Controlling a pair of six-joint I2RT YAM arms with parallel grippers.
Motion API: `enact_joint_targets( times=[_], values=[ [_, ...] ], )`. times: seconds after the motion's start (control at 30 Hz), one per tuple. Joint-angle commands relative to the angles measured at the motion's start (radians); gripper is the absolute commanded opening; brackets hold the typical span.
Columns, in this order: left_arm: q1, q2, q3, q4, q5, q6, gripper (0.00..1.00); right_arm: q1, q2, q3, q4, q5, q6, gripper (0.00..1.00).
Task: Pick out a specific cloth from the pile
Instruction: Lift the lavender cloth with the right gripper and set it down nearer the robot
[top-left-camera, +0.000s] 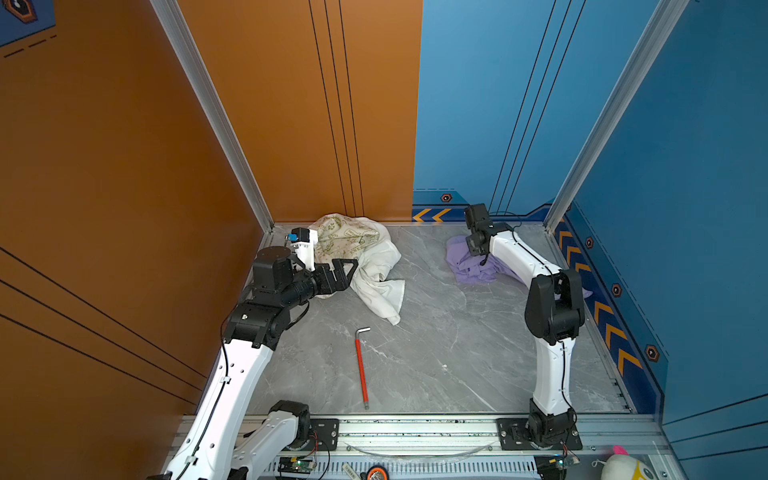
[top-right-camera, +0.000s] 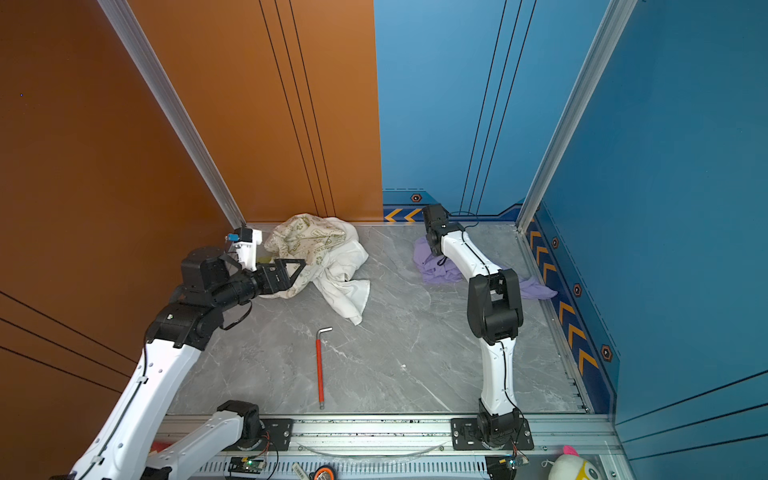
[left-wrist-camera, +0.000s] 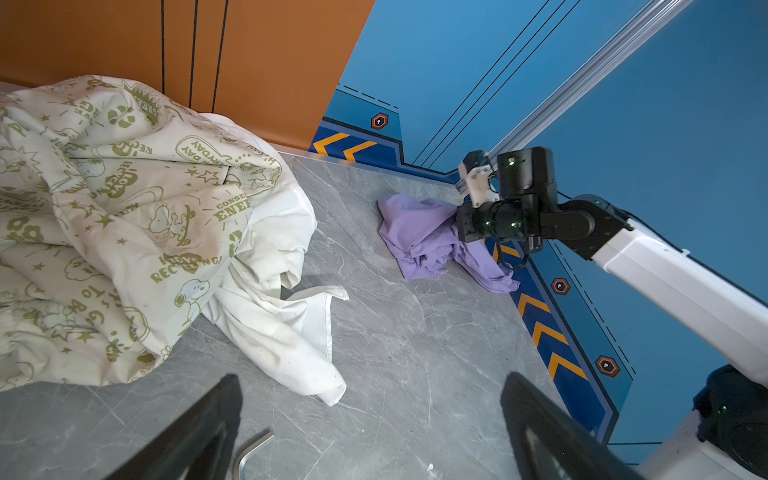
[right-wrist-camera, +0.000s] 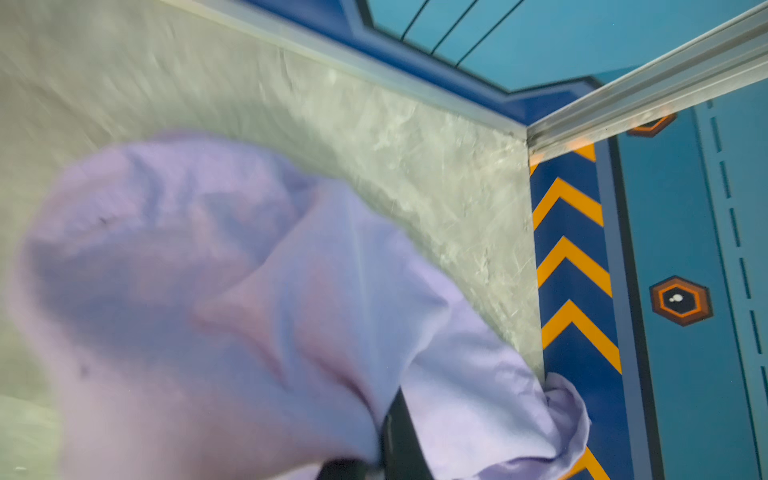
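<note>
Toward the front of the grey table lies a red-handled hex key, beyond it the left gripper stands spread wide beside the pile, and well apart, far right, the right gripper pinches the lavender cloth.

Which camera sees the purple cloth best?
The left wrist view: the purple cloth is sharp, almost whole. Both top views show it small, partly behind the right arm. The right wrist view is a blurry close-up.

Hex key on worktop, near middle. Pile behind hex key, slightly left. Cloth behind hex key, off right, well apart from pile.
</note>
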Motion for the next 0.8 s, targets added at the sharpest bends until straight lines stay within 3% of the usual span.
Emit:
enact_joint_targets(
  times=[0.0, 0.3, 0.47, 0.6, 0.77],
  values=[
    [0.009, -0.009, -0.013, 0.002, -0.001, -0.007, 0.98, -0.005, -0.096, 0.134, 0.034, -0.098, 0.120, 0.00],
    [0.010, -0.022, -0.025, 0.001, -0.010, -0.012, 0.98, -0.073, -0.128, 0.455, 0.137, -0.237, 0.259, 0.00],
    [0.011, -0.027, -0.037, 0.009, -0.013, -0.016, 0.98, -0.111, -0.156, 0.473, 0.180, -0.249, 0.238, 0.00],
    [0.011, -0.038, -0.052, 0.021, -0.015, -0.021, 0.98, -0.143, -0.211, 0.326, 0.179, -0.251, 0.213, 0.00],
    [0.012, -0.047, -0.058, 0.021, -0.016, -0.026, 0.98, -0.173, -0.360, -0.035, 0.205, -0.200, 0.200, 0.00]
  ],
)
